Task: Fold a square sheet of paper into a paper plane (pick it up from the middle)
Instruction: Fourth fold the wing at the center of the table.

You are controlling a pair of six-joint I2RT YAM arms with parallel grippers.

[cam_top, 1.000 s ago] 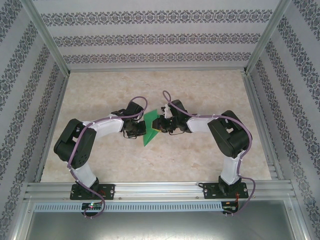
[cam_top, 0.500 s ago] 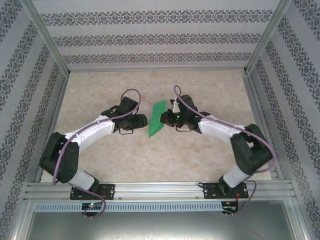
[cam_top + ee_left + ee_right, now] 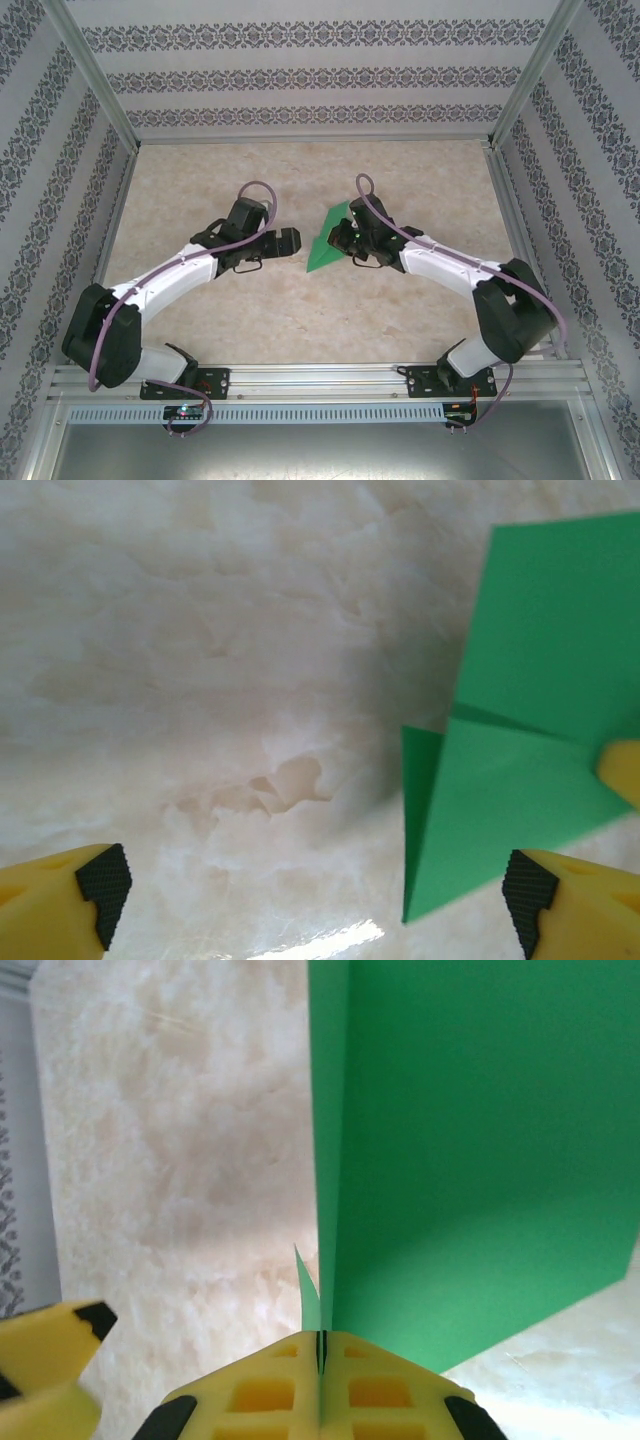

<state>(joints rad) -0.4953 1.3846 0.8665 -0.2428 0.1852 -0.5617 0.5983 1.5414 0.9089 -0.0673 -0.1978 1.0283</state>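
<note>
Overhead, a thin bright green sheet of paper [image 3: 328,240], folded into a pointed wedge, sits near the middle of the pale marbled table [image 3: 400,310], between the two arms. Its narrow tip points toward the near left and its broad end toward the far right. The right gripper [image 3: 342,241] meets the wedge at its right edge. In the right wrist view its yellow fingers [image 3: 380,1390] are pressed together with the paper pinched in the seam between them. From that seam the sheet [image 3: 480,1160] rises as a broad green panel with a sharp straight fold along its left side, and a small sliver of green pokes out just left of the fold. The left gripper [image 3: 291,240] lies just to the left of the wedge, and a narrow strip of bare table shows between them in the top view. In the left wrist view its jaws are spread wide, with one black-padded yellow fingertip [image 3: 100,885] at the lower left corner and the other at the lower right. Mostly bare marbled surface fills the gap between them. There the paper [image 3: 530,680] sits at the right as two overlapping layers meeting in a crease, its lower point just left of the right fingertip, and a soft shadow falls on the table to its left. Whether that point rests on the table cannot be told. Grey patterned walls [image 3: 300,75] enclose the table on three sides, and both arm bases stand on a metal rail [image 3: 320,378] at the near edge.
</note>
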